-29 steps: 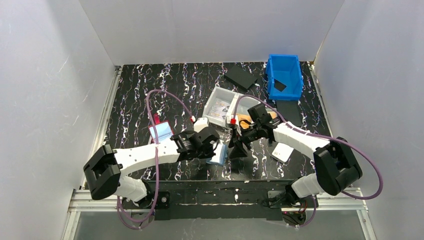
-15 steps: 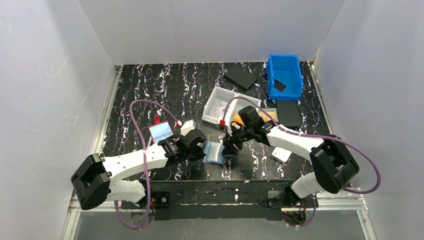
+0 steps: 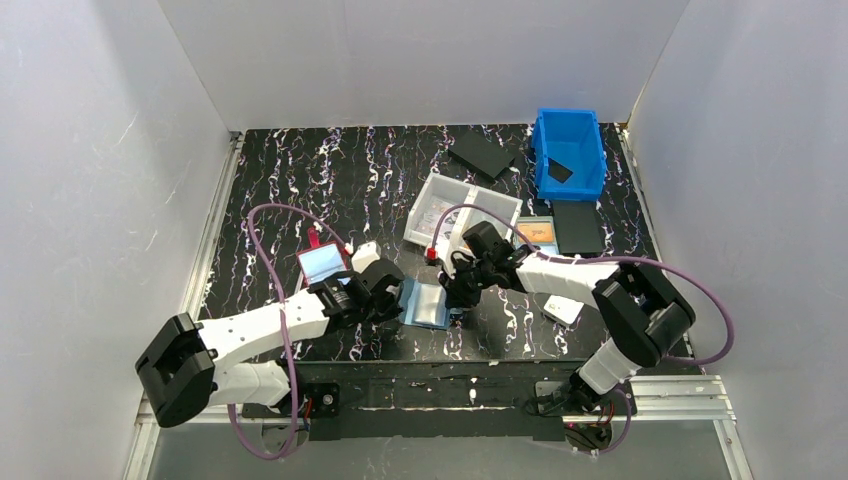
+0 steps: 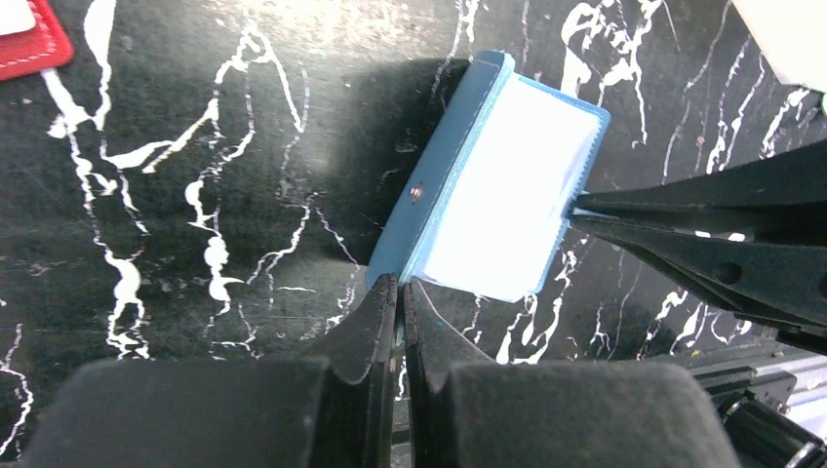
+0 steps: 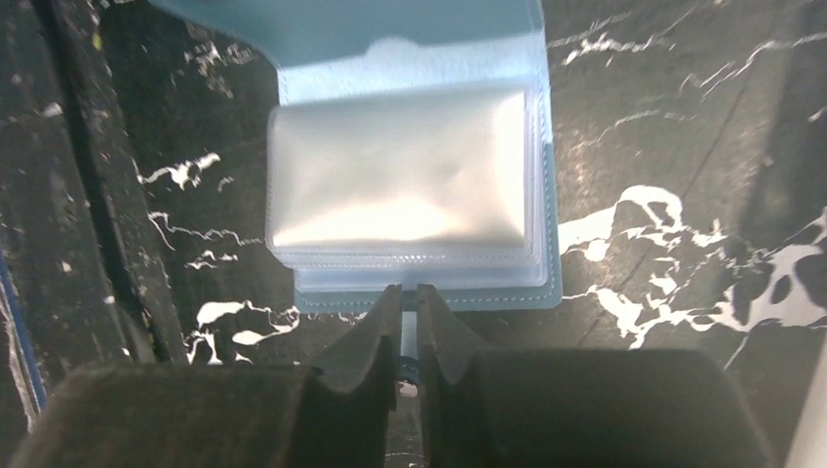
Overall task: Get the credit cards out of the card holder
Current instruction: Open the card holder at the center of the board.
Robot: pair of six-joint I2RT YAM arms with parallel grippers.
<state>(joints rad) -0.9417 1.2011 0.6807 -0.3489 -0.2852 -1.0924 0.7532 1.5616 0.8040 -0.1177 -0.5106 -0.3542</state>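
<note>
The light-blue card holder (image 3: 428,303) is seen lying open, its cover raised on the left, on the black, white-veined table (image 3: 300,180), near its front edge and between the two arms, with a pincer set against it on either side. The left pincer (image 4: 400,289) is clenched, its tips resting at the holder's near left corner. Whether the cover's edge is pinched between them cannot be told. The right pincer (image 5: 408,298) is shown closing on the small blue tab (image 5: 408,331) that sticks out from the holder's opposite edge, a sliver of light blue being visible between its fingers. The stack of clear pockets is turned upward and washed out by glare, so what is held in them cannot be made out.

A red-edged holder (image 3: 322,263) is seen just beyond the left arm's wrist, apart from the blue one. Farther back, a clear tray (image 3: 470,187) is placed behind the right pincer, with a teal holder with an orange card (image 3: 537,232) to its right. A blue bin (image 3: 598,150) is set in the far right corner. A white card (image 3: 565,306) is seen lying beside the right arm.
</note>
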